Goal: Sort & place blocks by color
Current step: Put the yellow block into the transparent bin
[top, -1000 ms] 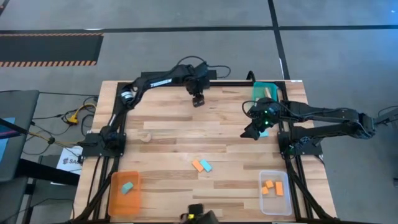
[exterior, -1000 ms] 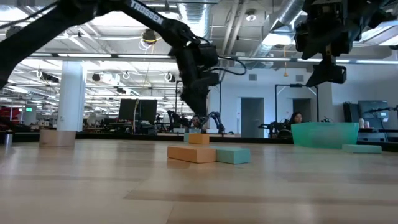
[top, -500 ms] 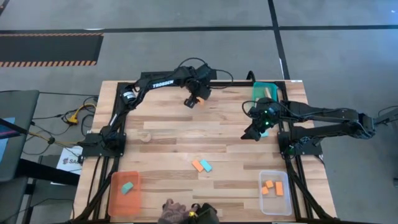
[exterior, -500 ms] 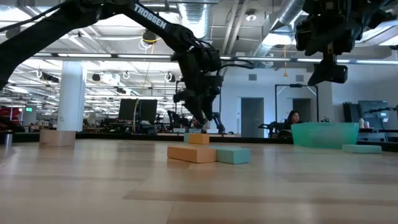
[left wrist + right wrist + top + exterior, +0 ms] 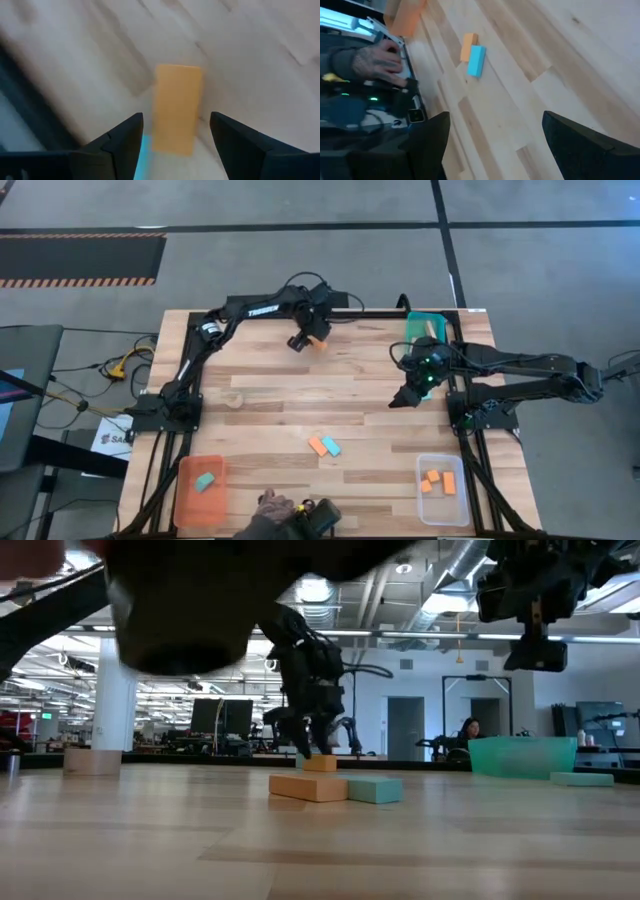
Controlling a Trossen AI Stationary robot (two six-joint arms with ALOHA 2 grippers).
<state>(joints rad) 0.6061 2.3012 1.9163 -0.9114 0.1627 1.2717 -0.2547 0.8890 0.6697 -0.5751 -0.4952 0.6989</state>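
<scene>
My left gripper [image 5: 172,145] is partly open over an orange block [image 5: 176,107] lying at the table's far edge, its long axis running straight ahead between my fingers; my right gripper [image 5: 404,395] hangs far off, spread

Arms: two black jointed arms with black loose cables.
Marking: white "TROSSEN" lettering on the left arm [image 5: 250,310].
Right arm [image 5: 520,365]: green light glowing near its wrist.
Fingers [image 5: 125,142]: dark, matte, wedge-shaped.

Matt orange block [image 5: 176,107] on pale smooth-planked wooden table [image 5: 260,405]
</scene>
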